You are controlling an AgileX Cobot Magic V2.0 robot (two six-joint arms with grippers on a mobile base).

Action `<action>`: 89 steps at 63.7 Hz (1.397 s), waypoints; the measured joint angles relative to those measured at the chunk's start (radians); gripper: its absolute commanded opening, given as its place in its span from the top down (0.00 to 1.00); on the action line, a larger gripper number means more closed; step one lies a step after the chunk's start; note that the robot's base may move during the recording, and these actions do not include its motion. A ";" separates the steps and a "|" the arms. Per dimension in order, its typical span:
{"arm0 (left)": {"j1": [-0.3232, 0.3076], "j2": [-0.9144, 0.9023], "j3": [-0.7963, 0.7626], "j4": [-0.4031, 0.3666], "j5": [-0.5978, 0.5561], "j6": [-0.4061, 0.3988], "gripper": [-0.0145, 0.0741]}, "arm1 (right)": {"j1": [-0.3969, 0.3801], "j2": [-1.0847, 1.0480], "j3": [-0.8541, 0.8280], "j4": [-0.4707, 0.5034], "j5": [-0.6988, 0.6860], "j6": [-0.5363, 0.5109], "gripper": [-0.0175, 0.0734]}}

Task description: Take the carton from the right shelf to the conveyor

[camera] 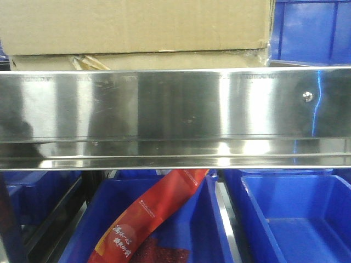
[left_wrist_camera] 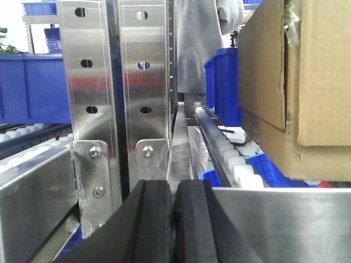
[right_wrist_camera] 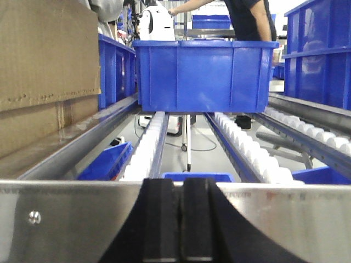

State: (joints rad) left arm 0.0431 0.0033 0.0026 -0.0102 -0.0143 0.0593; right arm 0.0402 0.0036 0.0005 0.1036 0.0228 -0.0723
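Carton [camera: 137, 24] sits on the right shelf [camera: 164, 104] behind its rail; left hand [left_wrist_camera: 174, 224] and right hand [right_wrist_camera: 184, 219], both closed on nothing, flank it at the rail, likely staged for a two-sided squeeze.

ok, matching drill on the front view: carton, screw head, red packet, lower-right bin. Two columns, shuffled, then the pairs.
Things:
1 carton
2 screw head
3 red packet
4 lower-right bin

Place or state:
A shows nothing inside
B on top, above the steel rail
C lies in the lower-middle bin
D on the rail's right part

Pairs: 1-B; 2-D; 3-C; 4-A
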 measured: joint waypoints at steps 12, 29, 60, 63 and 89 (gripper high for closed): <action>0.000 0.000 -0.006 -0.004 -0.090 0.000 0.83 | 0.000 0.000 -0.005 0.000 -0.058 0.000 0.88; 0.000 0.048 -0.367 -0.004 0.233 0.000 0.64 | 0.000 0.005 -0.285 0.000 0.109 0.000 0.86; -0.065 0.284 -0.617 -0.031 0.449 0.000 0.38 | 0.000 0.148 -0.468 0.010 0.279 0.000 0.19; -0.094 0.311 -0.657 -0.033 0.473 0.000 0.38 | 0.004 0.158 -0.498 0.019 0.305 0.000 0.19; -0.304 0.805 -1.123 -0.044 0.676 0.000 0.38 | 0.174 0.625 -0.978 0.093 0.604 -0.014 0.19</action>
State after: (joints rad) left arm -0.2607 0.8083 -1.1199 -0.0546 0.6619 0.0593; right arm 0.2140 0.6290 -0.9775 0.1964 0.6270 -0.0861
